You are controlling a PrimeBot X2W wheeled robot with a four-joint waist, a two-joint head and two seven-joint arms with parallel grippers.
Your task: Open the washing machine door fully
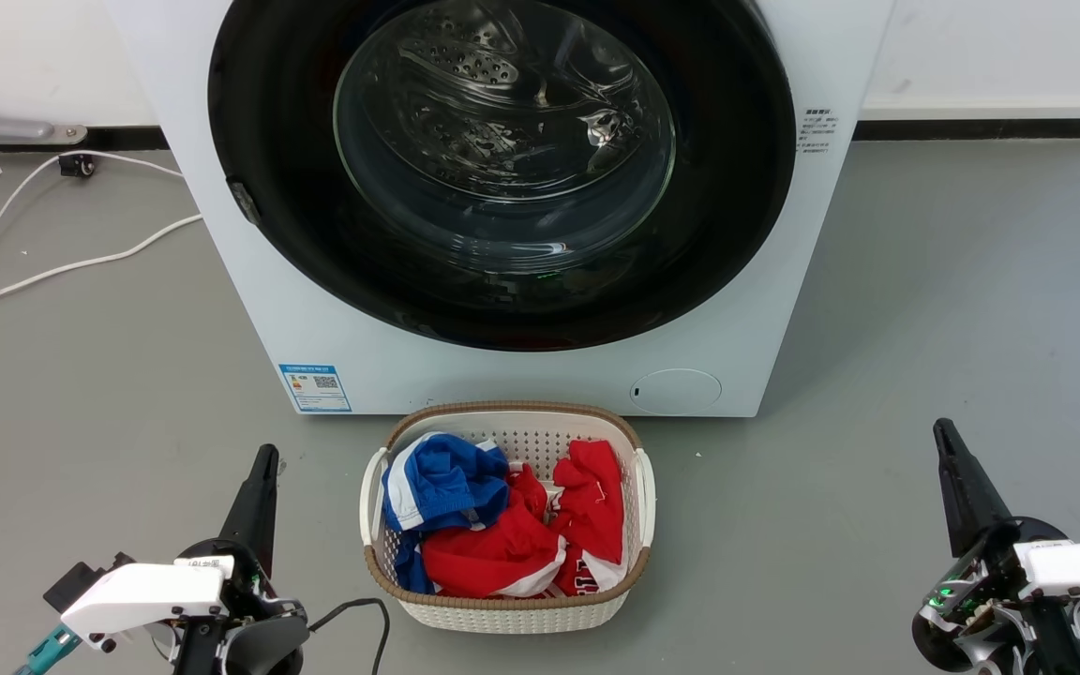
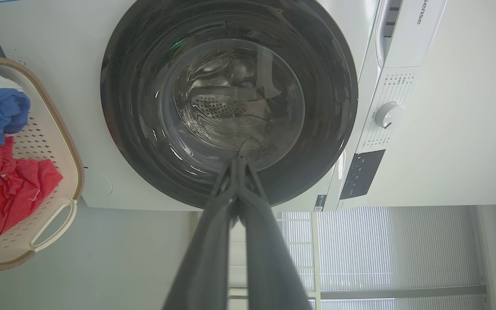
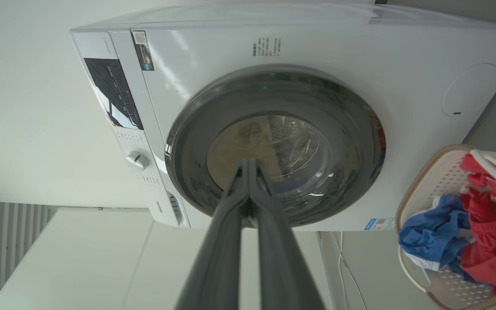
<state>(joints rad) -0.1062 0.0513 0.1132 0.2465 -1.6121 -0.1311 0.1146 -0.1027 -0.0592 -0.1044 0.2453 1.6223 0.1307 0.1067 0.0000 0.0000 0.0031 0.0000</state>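
Straight ahead of both tools and well apart from them: the washing machine door (image 1: 502, 169), shut flat against the machine's white front (image 1: 249, 309), glass bulge at its centre, nothing opened yet. On the rim toward the left gripper (image 1: 265, 455), a small grey catch-like piece (image 1: 242, 202), probably the place to pull, though too small to tell for certain. Below the door and nearer the tools, a small round white flap (image 1: 676, 391), no part of this job. Between the two tools and just short of the machine, a laundry basket (image 1: 502, 614) holding red and blue clothes (image 1: 502, 544), set right in front of the door, so likely calls for a reach over or around it. Low and outward of the basket, the left gripper again: fingers pressed together on nothing, tips lined up on the glass in its wrist view. Mirrored on the other side, the right gripper (image 1: 943, 429), likewise closed and empty. Reads as a rest pose ahead of any approach: both arms held back, out of the door's likely arc. Beyond the left gripper, white cables (image 1: 81, 262) loose on the floor, worth keeping away from the wheels
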